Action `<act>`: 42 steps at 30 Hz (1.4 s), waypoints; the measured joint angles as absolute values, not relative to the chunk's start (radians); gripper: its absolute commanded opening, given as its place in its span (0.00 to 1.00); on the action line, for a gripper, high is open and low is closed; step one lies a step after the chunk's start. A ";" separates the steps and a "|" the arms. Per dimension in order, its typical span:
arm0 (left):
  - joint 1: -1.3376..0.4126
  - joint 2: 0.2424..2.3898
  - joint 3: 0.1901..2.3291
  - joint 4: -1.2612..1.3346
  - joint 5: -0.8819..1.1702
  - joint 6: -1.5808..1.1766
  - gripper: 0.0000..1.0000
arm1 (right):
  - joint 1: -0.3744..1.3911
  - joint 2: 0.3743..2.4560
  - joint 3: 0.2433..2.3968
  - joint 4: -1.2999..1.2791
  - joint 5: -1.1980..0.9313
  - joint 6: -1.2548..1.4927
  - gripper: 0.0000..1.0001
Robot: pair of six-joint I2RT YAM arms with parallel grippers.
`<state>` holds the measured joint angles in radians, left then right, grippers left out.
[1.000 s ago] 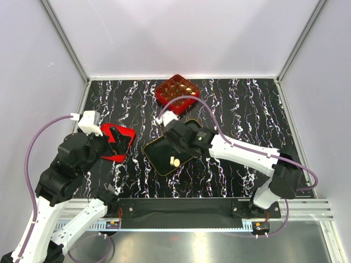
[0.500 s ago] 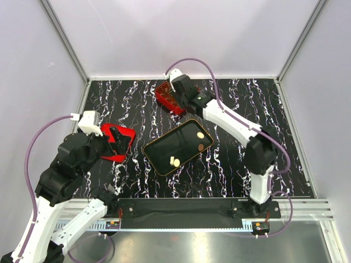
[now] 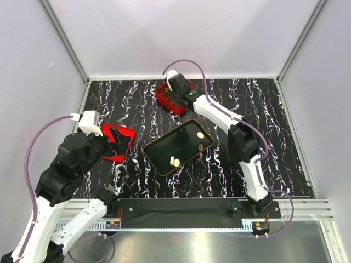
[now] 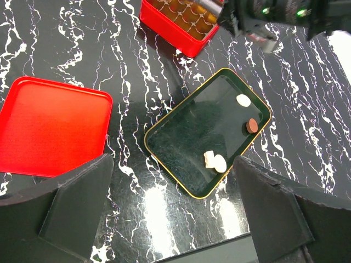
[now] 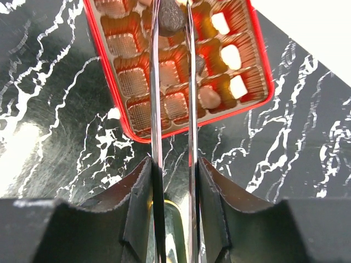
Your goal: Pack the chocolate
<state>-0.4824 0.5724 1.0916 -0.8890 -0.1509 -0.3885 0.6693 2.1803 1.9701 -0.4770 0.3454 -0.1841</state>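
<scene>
My right gripper (image 5: 174,164) is shut on a pair of metal tongs (image 5: 156,109). The tong tips pinch a dark chocolate (image 5: 170,16) above the red gridded box (image 5: 109,71) at the back of the table (image 3: 176,94). The box holds cream pieces (image 5: 230,55) and a brown one (image 5: 209,97). On the black gold-rimmed tray (image 4: 164,123) lie a cream piece (image 4: 243,100), a brown piece (image 4: 252,125) and two cream pieces together (image 4: 215,161). My left gripper (image 4: 175,219) hangs open over the red lid left of the tray, holding nothing.
A red lid (image 4: 52,126) lies flat left of the tray, partly under my left arm (image 3: 118,141). The black marbled table is walled by white panels on three sides. The right arm stretches over the table between tray and box.
The right arm swung from over the tray to the red box at the back, carrying the tongs, then shifted slightly left. The left arm has not moved.
</scene>
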 measured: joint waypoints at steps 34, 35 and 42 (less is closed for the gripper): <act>-0.482 0.594 1.106 -0.875 -0.155 -0.363 0.99 | 0.841 1.594 1.549 -0.818 0.271 0.005 0.50; -0.482 0.592 1.106 -0.875 -0.154 -0.363 0.99 | 0.881 1.574 1.527 -0.842 0.252 0.030 0.50; -0.482 0.570 1.106 -0.878 -0.155 -0.371 0.99 | 1.025 1.557 1.414 -0.966 0.185 0.224 0.50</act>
